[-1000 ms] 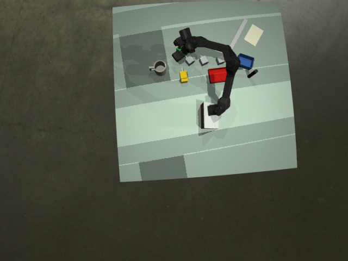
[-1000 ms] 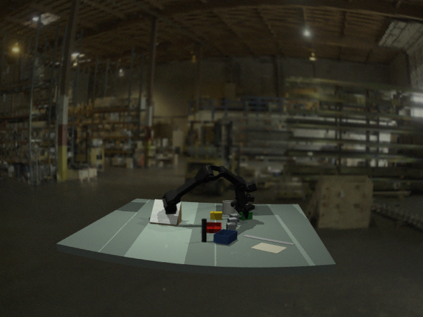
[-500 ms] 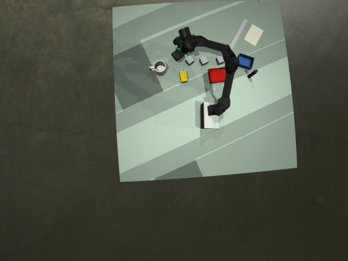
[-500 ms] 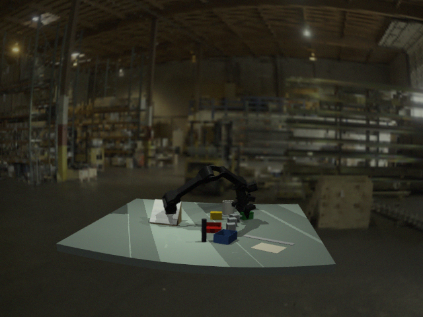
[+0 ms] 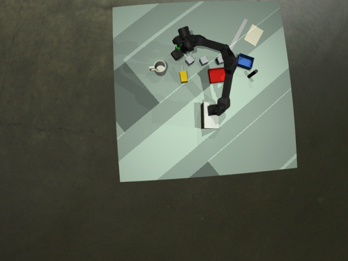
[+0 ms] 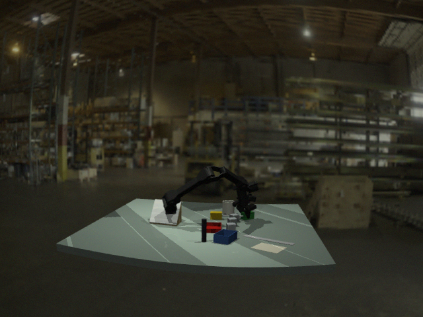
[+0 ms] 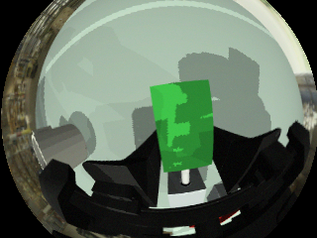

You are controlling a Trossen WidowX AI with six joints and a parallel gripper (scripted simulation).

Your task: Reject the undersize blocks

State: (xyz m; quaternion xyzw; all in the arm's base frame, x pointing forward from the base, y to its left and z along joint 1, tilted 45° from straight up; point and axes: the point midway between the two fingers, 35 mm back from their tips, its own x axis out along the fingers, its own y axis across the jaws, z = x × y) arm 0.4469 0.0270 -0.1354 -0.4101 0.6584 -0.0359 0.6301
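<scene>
The black parallel-jaw gripper [image 5: 179, 51] [image 6: 246, 214] [image 7: 180, 129] is clamping the green rectangular handle of the GO gauge [image 5: 178, 48] [image 6: 250, 215] [image 7: 183, 126], its two fingers pressing from either side. The gauge's pale, slim pin [image 7: 185, 177] is pointing at the nearest grey steel block [image 5: 189, 60] [image 7: 186, 194], its tip reaching the dark hole in that block's face; how deep it is sitting cannot be told.

Taking the red rectangular reject tray [image 5: 216, 75] [image 6: 214, 227] as the landmark, that block is standing beyond it on the mug's side in the top view. A second grey steel block [image 5: 203, 60] is standing nearer the tray, between the first block and a third grey steel block [image 5: 219, 60], which is sitting just above the tray and partly hiding under the black jointed arm [image 5: 209, 43] [image 6: 191, 187]. The visible part of the tray is holding no block.

Left of the tray in the top view, a yellow block-shaped handle with a slim metal pin [image 5: 183, 76] [image 6: 215, 215] is lying, and farther left a pale grey cylindrical mug [image 5: 160, 67] [image 6: 228, 207] [image 7: 61, 145] is standing. Right of the tray, an open blue box [image 5: 245, 61] [image 6: 225, 236] is resting near an upright black cylinder [image 5: 252, 73] [image 6: 203, 230].
</scene>
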